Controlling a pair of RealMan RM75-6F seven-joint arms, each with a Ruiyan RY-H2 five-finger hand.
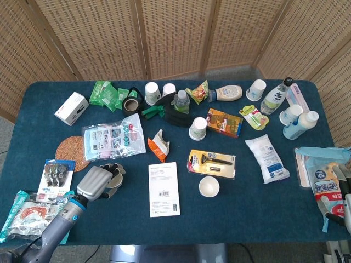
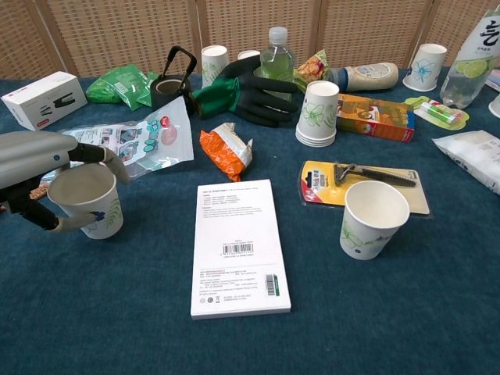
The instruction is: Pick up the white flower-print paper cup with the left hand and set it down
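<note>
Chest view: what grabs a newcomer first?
The left hand at the left edge, fingers wrapped around the flower-print paper cup on the blue table. Then the white booklet lying flat at centre, and a second open cup beside the razor pack on the right.
</note>
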